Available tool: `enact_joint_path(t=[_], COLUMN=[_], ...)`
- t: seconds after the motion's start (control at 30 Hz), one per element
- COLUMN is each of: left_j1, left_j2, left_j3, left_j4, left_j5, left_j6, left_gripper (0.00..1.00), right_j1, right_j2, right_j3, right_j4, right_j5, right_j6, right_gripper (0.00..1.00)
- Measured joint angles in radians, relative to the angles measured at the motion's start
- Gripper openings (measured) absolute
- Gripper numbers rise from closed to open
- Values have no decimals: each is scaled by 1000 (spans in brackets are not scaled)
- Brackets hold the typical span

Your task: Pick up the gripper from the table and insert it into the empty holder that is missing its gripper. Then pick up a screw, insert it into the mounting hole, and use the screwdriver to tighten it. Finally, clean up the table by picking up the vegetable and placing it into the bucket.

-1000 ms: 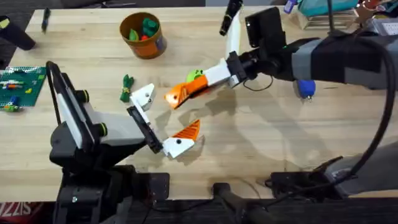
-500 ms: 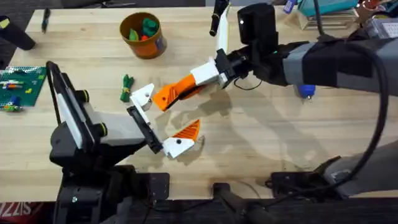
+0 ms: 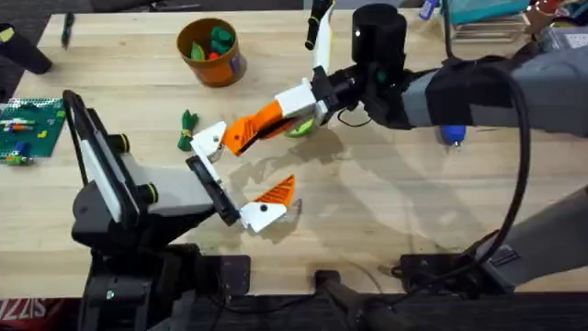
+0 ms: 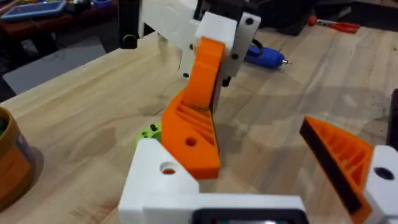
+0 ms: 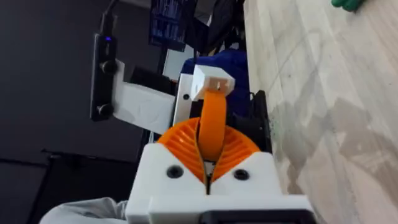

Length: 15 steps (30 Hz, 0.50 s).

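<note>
Wooden table [image 3: 386, 211]: the gripper [image 3: 248, 131] is clamped in the closed right gripper [image 3: 262, 124], its long axis aimed at the bare holder [image 3: 211, 141] on the left arm, tip touching or just beside it.

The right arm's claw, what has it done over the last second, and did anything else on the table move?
The right claw, shut on the small orange ribbed plastic wedge, has carried it leftward across the table until its tip reaches the bare white plastic finger block of the left claw. The left claw stayed open and in place. The round orange bucket and dark-green toy vegetable did not move.
</note>
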Motion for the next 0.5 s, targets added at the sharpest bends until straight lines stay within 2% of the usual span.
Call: enact_joint_path(t=[0.37,0.5], left_j1=[0,0], left_j2=[0,2], left_j3=[0,-1], left_j4=[0,-12], left_j5=[0,-11], left_j6=[6,-5], left_gripper=[985,986], right_j1=[2,7], right_j2=[3,42], right_j3=[-1,-1], right_j4=[18,29], right_j5=[4,6], right_j6=[91,102], right_gripper=[6,6])
